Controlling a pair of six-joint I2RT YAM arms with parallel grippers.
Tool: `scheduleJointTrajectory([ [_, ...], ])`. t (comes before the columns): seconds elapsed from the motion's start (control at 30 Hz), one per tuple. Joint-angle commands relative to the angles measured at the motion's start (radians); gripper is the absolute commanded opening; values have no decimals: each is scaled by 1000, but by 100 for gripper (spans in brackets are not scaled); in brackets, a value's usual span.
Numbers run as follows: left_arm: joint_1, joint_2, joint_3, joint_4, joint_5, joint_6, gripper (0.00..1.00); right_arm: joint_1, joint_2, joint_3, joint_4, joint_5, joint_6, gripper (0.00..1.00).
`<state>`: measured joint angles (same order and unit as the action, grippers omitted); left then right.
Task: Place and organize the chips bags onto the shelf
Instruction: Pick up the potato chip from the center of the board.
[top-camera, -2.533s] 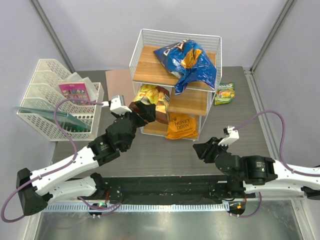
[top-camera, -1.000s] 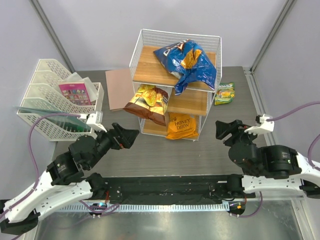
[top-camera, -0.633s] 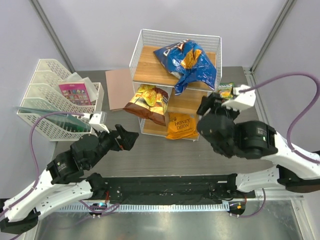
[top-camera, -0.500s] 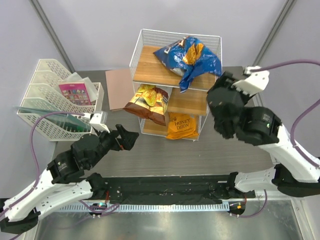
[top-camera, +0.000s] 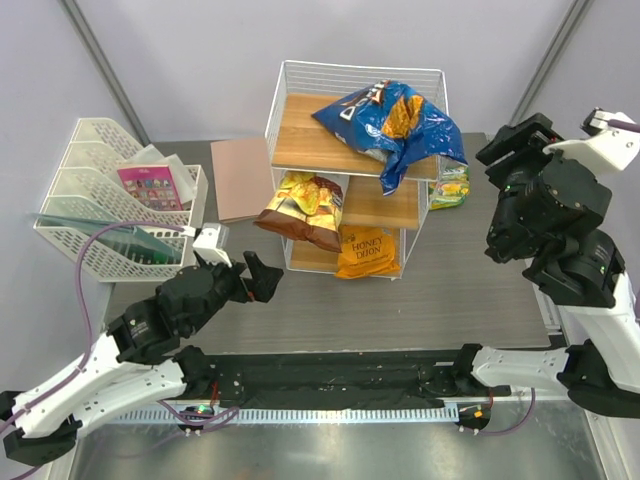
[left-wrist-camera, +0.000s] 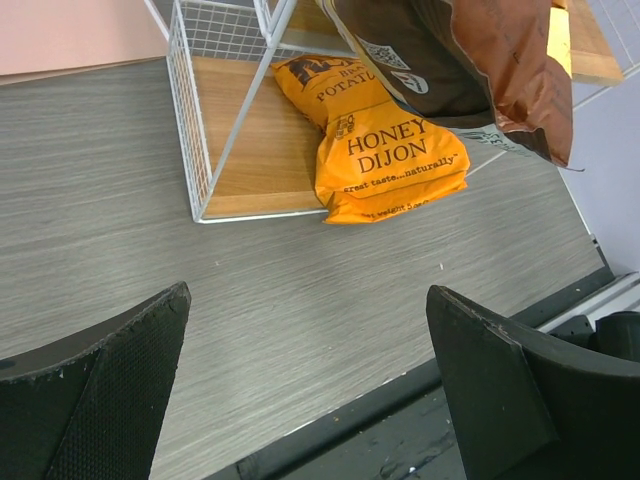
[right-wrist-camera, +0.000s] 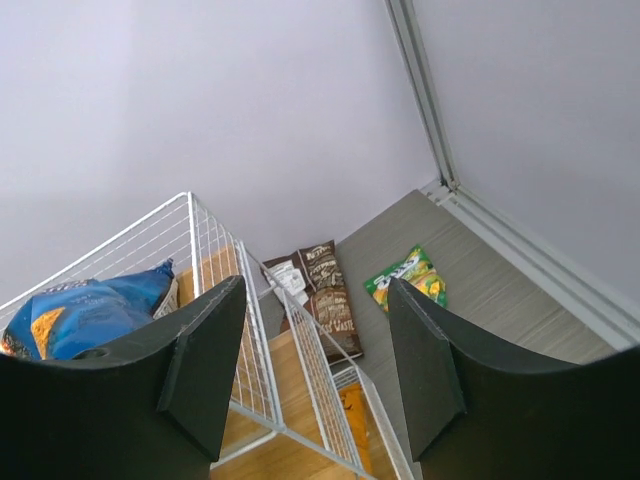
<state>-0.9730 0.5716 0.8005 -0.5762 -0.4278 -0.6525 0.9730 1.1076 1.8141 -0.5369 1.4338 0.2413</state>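
Observation:
The shelf (top-camera: 300, 140), a white wire rack with wooden boards, stands mid-table. A blue Doritos bag (top-camera: 395, 115) lies on its top board and overhangs the right edge. A dark brown bag (top-camera: 305, 205) hangs out of the middle tier. The orange Honey Dijon bag (top-camera: 362, 252) lies on the bottom board. A small green-yellow bag (top-camera: 452, 187) lies on the table right of the shelf. In the right wrist view a brown bag with a white patch (right-wrist-camera: 325, 295) lies flat on the table beside the shelf (right-wrist-camera: 260, 330). My left gripper (top-camera: 262, 280) is open and empty near the shelf's front left. My right gripper (top-camera: 510, 150) is open and empty, raised high on the right.
A white mesh file tray (top-camera: 60, 235) with a pink card packet (top-camera: 148, 185) stands at the left. A pinkish-brown board (top-camera: 238, 178) lies beside the shelf's left side. A black rail (top-camera: 330, 375) runs along the near table edge. Metal frame posts stand at the back corners.
My right arm swung from the shelf's right side up and out to the right. The Doritos bag shifted right and now overhangs the top board. My left gripper moved back from the shelf.

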Motion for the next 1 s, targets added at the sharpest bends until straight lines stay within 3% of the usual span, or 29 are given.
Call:
scheduleJointTrajectory([
  [0.0, 3, 20, -3, 55, -15, 36, 100, 0, -3, -39, -143, -47, 142, 64],
  [0.27, 2, -31, 19, -22, -37, -4, 100, -2, -112, -99, -164, 105, 150, 64],
  [0.47, 2, -85, 9, -161, -84, -67, 100, -23, 3, -53, -163, 50, 79, 64],
  [0.67, 3, -46, 32, -179, -69, -72, 100, -187, 142, 128, -173, -151, 72, 64],
  [0.83, 2, -53, 32, -157, -60, -62, 100, -357, 276, 368, -176, -229, -19, 64],
  [0.97, 3, -44, 28, -152, -57, -67, 100, -531, 365, 429, -231, -389, 51, 64],
])
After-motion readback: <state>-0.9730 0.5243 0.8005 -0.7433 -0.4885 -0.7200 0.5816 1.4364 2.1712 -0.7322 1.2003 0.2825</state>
